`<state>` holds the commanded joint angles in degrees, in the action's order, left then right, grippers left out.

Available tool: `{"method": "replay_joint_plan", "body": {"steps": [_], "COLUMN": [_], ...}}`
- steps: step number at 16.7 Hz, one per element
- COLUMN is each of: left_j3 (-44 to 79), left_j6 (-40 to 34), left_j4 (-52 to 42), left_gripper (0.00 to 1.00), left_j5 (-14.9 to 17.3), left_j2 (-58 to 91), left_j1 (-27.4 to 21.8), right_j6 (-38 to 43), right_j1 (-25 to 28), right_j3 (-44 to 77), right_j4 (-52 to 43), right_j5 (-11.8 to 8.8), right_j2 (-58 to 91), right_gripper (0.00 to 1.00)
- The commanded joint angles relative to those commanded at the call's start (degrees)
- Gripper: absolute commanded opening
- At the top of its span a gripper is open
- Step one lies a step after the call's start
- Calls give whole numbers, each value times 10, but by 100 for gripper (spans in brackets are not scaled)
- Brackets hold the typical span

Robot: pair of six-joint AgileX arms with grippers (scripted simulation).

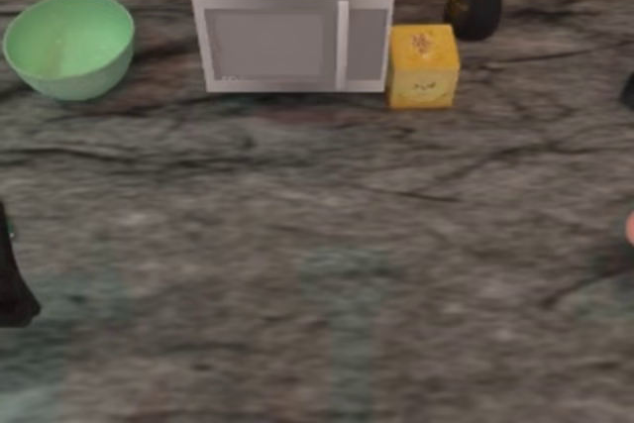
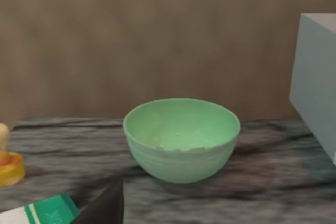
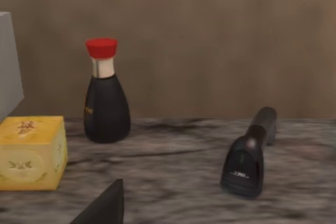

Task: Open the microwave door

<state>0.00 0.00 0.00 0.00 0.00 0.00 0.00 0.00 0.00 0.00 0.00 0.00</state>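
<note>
The microwave (image 1: 292, 17) stands at the table's far edge, its microwave door (image 1: 271, 44) closed. Only the right wrist view shows a black scanner (image 3: 248, 153). I cannot tell either claw's state; both arms sit parked at the table's sides

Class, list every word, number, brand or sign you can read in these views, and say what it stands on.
None can be read.
yellow cube: printed marks, too blurred to read.
handheld scanner: small pale marking, unreadable.
soy sauce bottle: small label mark, illegible.
green-and-white packet: faint print, unreadable.
microwave door: small faint marking, unreadable.
</note>
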Motion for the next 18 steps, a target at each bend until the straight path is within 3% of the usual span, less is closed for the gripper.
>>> {"method": "replay_joint_plan", "body": {"steps": [4, 8, 18], "left_j3": [16, 117, 626], "left_j6": [-5, -33, -190], "left_j4": [-9, -55, -212], "left_gripper": [100, 100, 100], "left_j5": [-4, -30, -135], "left_j2": [17, 125, 710], "left_j1": [-8, -49, -226], "right_j6": [0, 0, 0], "right_j1": [0, 0, 0], "right_j3": [0, 0, 0], "right_j4": [0, 0, 0], "right_j5": [0, 0, 0], "right_j2": [0, 0, 0], "right_gripper": [100, 100, 100]}}
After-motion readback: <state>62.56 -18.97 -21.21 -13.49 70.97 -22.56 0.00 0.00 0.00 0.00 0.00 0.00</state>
